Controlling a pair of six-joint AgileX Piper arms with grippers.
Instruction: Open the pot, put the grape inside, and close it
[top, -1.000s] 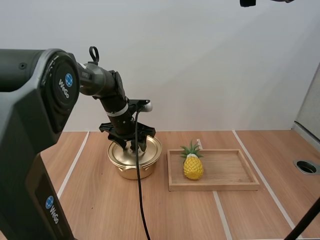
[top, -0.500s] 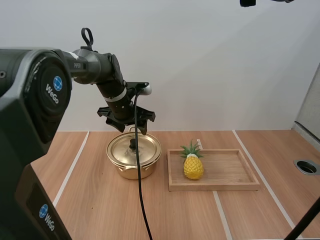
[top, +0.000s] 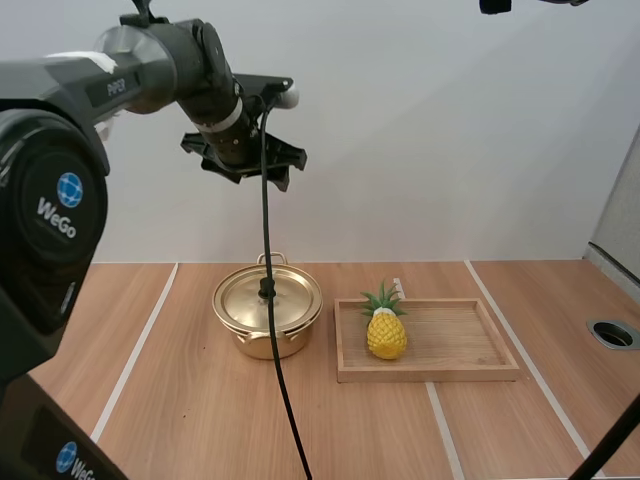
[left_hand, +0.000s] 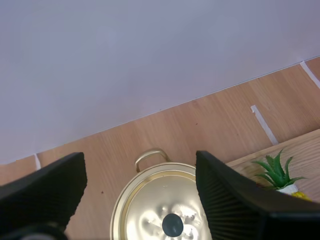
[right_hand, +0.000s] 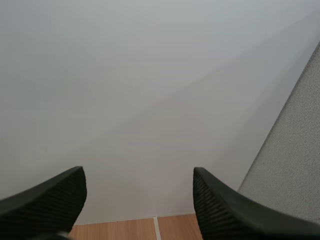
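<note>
My L claw (top: 250, 170) has risen well above the pot (top: 262, 342), jaws apart, empty; R claw (right_hand: 138, 174) apart too. Lid (left_hand: 147, 207) looks light, slick metal: grip its small black knob (left_hand: 172, 225).

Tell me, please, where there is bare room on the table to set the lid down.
The table is bare left of the pot and in front of pot and tray. The tray's right half, beyond the pineapple, is free too. Between pot and tray it is tight.

Left claw (top: 249, 172) high above lidded pot (top: 248, 338).
</note>
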